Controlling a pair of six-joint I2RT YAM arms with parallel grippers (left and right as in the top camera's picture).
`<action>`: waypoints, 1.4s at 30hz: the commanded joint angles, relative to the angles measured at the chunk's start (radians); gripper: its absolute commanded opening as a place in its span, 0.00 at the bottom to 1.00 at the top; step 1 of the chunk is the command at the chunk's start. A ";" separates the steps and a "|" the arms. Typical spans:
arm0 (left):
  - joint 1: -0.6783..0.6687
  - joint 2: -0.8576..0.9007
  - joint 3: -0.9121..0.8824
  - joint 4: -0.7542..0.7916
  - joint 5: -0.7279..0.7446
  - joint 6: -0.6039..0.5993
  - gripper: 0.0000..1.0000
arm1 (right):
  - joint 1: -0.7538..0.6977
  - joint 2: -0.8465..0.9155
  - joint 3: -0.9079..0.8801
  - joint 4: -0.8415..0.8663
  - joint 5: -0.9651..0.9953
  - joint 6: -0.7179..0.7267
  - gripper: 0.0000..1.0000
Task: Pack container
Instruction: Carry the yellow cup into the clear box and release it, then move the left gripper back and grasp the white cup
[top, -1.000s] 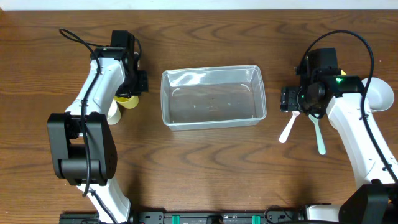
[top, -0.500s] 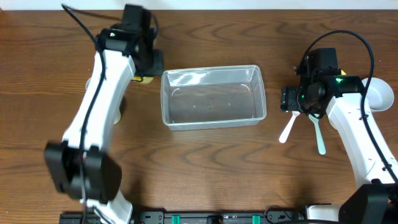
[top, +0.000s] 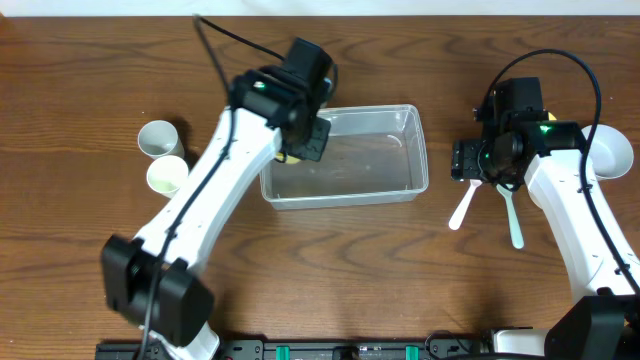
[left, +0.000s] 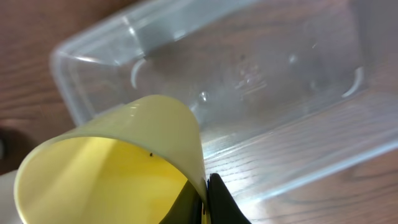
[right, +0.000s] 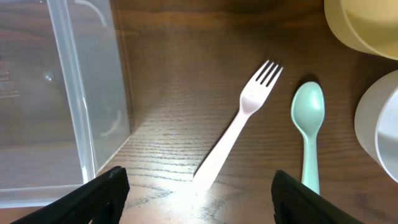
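Left pincer (left: 208, 198) grips yellow cup (left: 124, 149) (fingers mostly hidden) at container (left: 298, 149) rim — right pincer (right: 200, 198) spread.

The cup (left: 124, 168) between the jaws of the left gripper (top: 303, 148) is yellow. Beyond them the container (left: 249, 81) is clear and without colour. Ahead of the jaws of the right gripper (right: 199, 190), the fork (right: 239, 124) is pale pink and the spoon (right: 308, 124) is mint green. The table (right: 186, 50) is brown with darker wood grain.

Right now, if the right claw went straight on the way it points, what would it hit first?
Probably the pink fork, lying right under the open right claw; depth is unclear.
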 joint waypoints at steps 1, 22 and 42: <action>0.011 0.062 -0.006 0.010 -0.009 0.006 0.06 | -0.006 0.001 0.019 -0.010 -0.003 0.007 0.75; 0.079 0.272 0.005 0.149 -0.009 0.040 0.42 | -0.006 0.001 0.019 -0.029 -0.003 0.007 0.75; 0.337 -0.198 0.135 -0.215 -0.196 -0.115 0.96 | -0.006 0.001 0.019 -0.023 -0.001 -0.004 0.78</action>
